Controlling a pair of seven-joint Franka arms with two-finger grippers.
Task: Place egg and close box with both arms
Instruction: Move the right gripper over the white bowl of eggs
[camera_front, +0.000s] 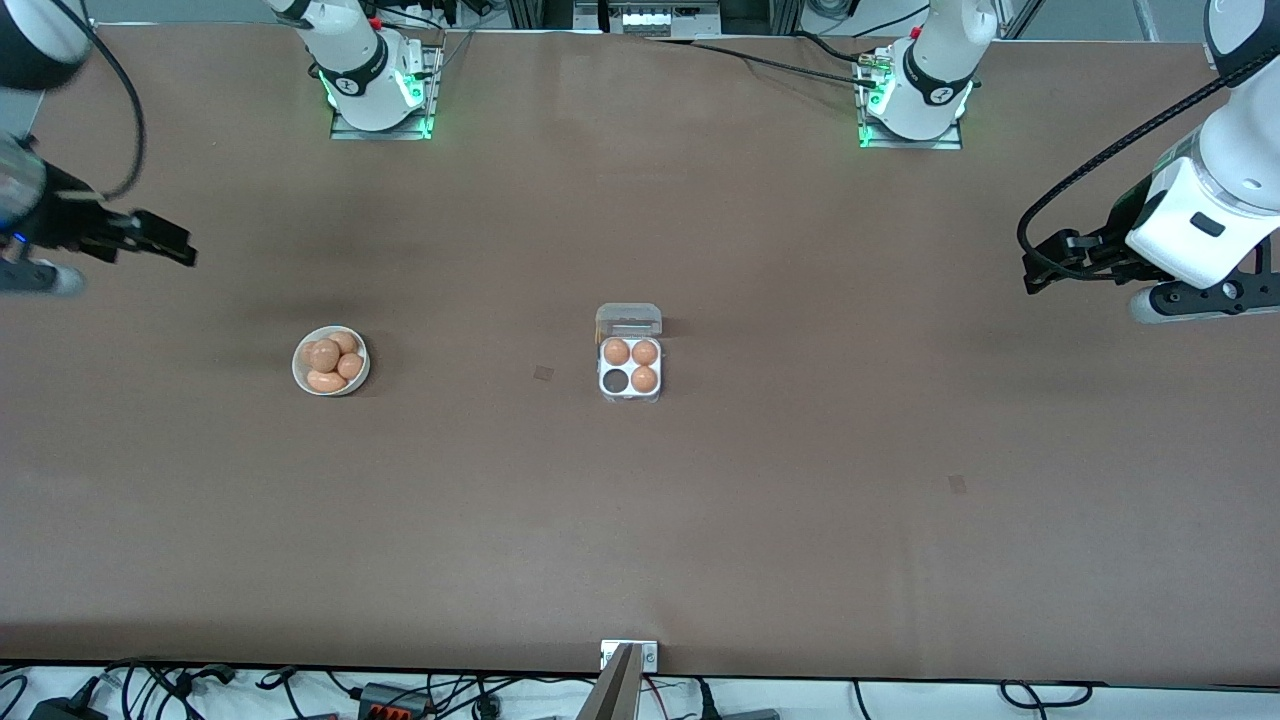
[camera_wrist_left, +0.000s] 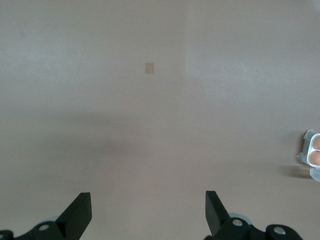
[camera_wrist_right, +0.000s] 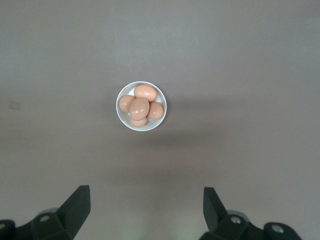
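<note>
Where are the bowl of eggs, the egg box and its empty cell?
bowl (camera_front: 300, 372), front view, white rim.
egg box (camera_front: 630, 321), front view, open clear lid.
empty cell (camera_front: 614, 380), front view, dark hollow.

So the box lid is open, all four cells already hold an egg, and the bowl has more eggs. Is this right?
Not fully. The front view shows the box with its lid open but only three eggs in it; the cell nearest the front camera, toward the right arm's end, is empty. The bowl does hold more eggs.
</note>
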